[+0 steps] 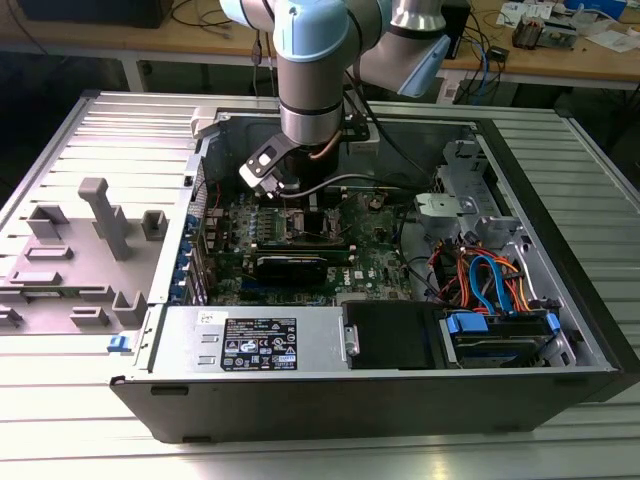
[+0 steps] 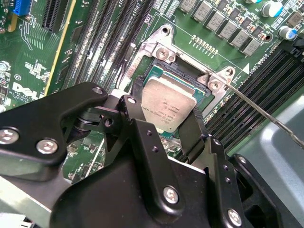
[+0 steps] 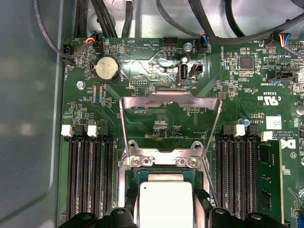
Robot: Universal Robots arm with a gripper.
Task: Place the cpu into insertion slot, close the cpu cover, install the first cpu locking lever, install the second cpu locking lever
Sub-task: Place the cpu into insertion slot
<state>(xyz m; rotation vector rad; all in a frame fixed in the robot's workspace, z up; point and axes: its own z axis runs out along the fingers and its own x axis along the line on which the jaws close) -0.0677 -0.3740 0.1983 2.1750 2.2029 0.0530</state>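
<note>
Claw clamped on the cpu, right at the insertion slot.

Pinches the chip by two opposite edges, fingers narrowed to its width and no tighter. Sits low over the green motherboard, flanked by banks of memory slots, the socket's teal edge peeping out just past the fingertips. Seated or a hair above: cannot tell. Judged as step one under way, not finished, chip not let go. Left undone: cpu cover swung wide open beyond the fingertips, clear of the socket; one thin locking lever unhooked, slanting away beside one finger. Nothing latched yet.
</note>
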